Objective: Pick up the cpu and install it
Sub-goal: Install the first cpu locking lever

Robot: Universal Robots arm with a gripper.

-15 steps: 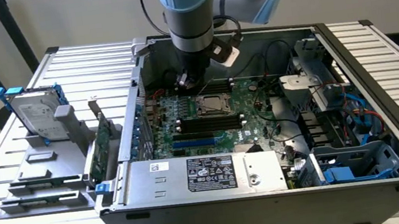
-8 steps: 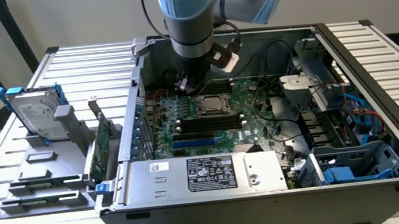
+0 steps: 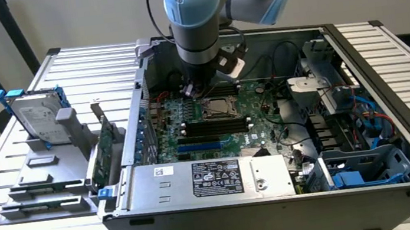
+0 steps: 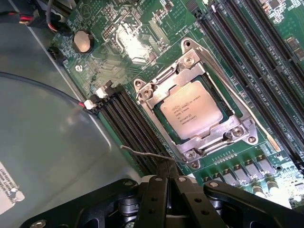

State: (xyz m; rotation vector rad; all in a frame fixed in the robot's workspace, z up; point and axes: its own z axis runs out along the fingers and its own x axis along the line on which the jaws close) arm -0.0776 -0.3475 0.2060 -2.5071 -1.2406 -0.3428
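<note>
The cpu (image 4: 191,110), a flat square chip with a dull silver-grey top and printed text, lies inside the metal socket frame (image 4: 240,130) of the green board (image 4: 118,52). In the exterior view the cpu (image 3: 217,108) is near the middle of the board, inside the open computer case. My gripper (image 3: 196,90) hangs just above the board, beside the socket on its far side. In the wrist view my gripper (image 4: 166,166) is shut, its two black fingers (image 4: 156,194) pressed together with nothing between them, a short way off the socket's corner.
A thin wire lever (image 4: 142,153) runs by the fingertips, and a longer lever (image 4: 247,111) lies along the socket. Black memory slots (image 4: 128,118) flank it. A silver power supply (image 3: 209,180) fills the case front. A hard drive with blue rails (image 3: 34,116) stands at the exterior view's left.
</note>
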